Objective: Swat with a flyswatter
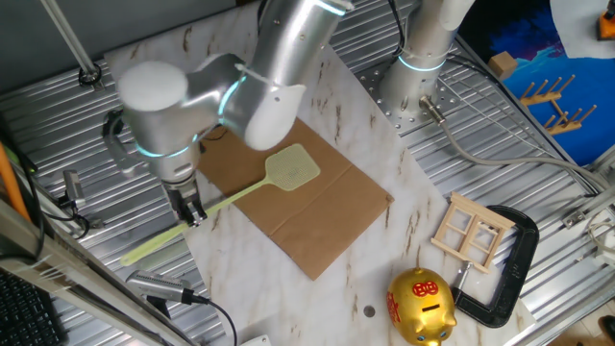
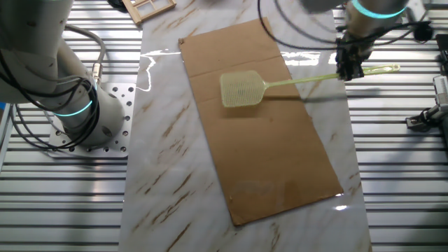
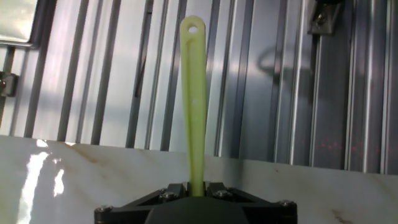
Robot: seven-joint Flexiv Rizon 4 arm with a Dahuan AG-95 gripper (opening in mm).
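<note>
The pale yellow-green flyswatter (image 1: 293, 167) has its square mesh head over the brown sheet (image 1: 317, 216). Its thin handle runs off the sheet toward the ribbed table edge. My gripper (image 1: 192, 213) is shut on the handle, part way along it. In the other fixed view the gripper (image 2: 348, 66) holds the handle, the head (image 2: 241, 89) lies over the sheet, and the handle's end sticks out to the right. In the hand view the handle (image 3: 194, 93) rises straight from between the jaws of my gripper (image 3: 197, 186), its holed tip over the ribbed metal.
A gold piggy bank (image 1: 421, 306), a black C-clamp (image 1: 509, 269) and a small wooden window frame (image 1: 471, 229) stand at the near right. The arm's base (image 1: 421, 67) is at the back. Cables and a black bracket (image 2: 427, 119) lie on the ribbed metal.
</note>
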